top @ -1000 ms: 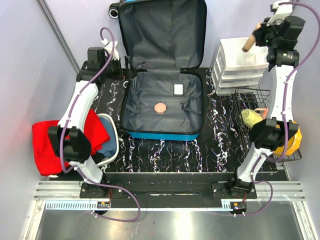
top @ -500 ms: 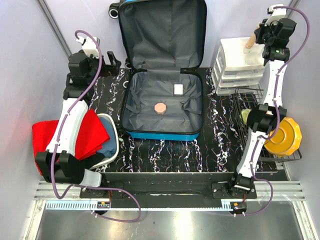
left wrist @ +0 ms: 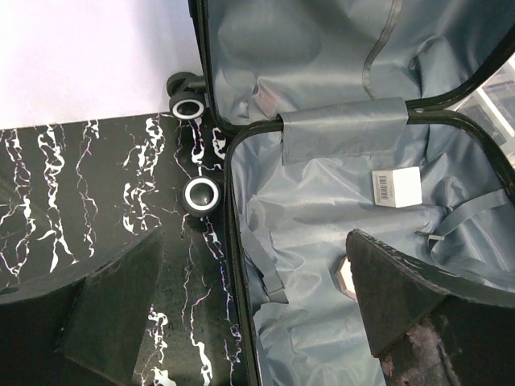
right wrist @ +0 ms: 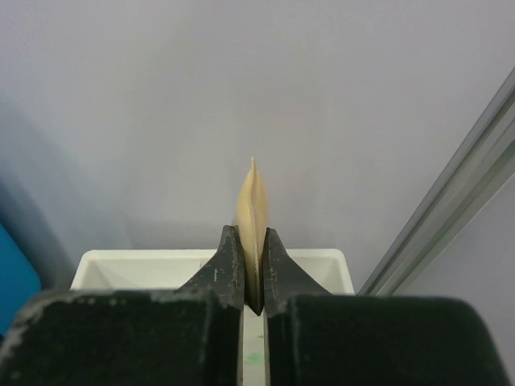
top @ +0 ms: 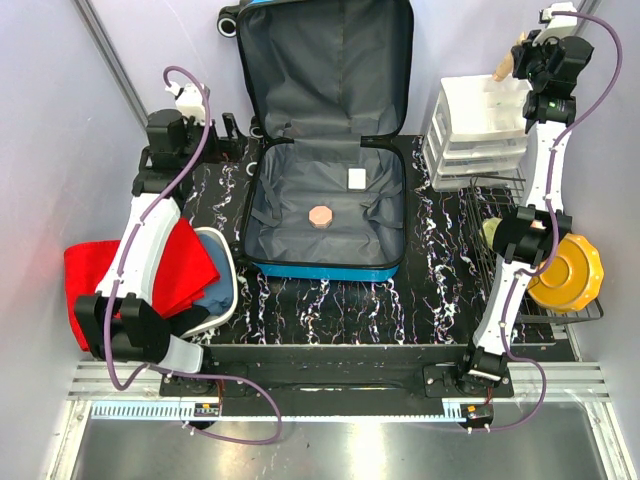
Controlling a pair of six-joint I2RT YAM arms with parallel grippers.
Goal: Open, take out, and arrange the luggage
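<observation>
Luggage open beside spread left jaws; right jaws pinch tan piece, maybe wood.

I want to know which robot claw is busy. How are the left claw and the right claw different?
The left claw is open and empty; the right claw is shut on a thin tan piece. The left hangs beside the luggage; the right, over the white drawers. Both are dark.

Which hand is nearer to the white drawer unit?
Right. The right hand hovers above the drawer unit, shut on a tan piece; the left hand is far off, open, beyond the left side of the suitcase.
</observation>
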